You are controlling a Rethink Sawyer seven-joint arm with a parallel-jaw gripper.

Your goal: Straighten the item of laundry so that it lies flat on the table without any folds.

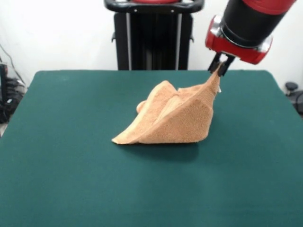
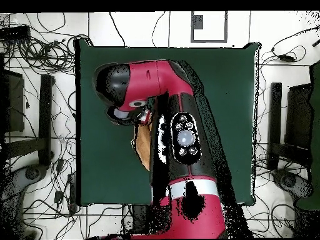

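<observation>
1. Front view: gripper is pinched closed on one corner of the towel, holding it up off the table toward the far edge, right of centre.
2. The rest of the towel hangs from that corner like a tent. Its lower edge rests on the felt near the table's middle, and one point trails toward the near-left.
3. Not flat yet: several folds and a doubled-over layer show on the left slope of the tent.
4. Overhead view: the arm covers most of the cloth. Only a tan strip of the towel shows beside the forearm, so that view tells nothing about the fold layout.
5. Handling, my read: light, soft terry with no stiffness, so it drapes wherever it is dropped. The felt probably grips it, so dragging should pull it taut rather than let it slide freely.
6. Grip choice: a corner or the woven border band is the sensible hold. A pinch mid-panel would just bunch it.
7. Risk: thin corner in a small pinch could slip out under drag; releasing from height would let it collapse back into folds.
</observation>
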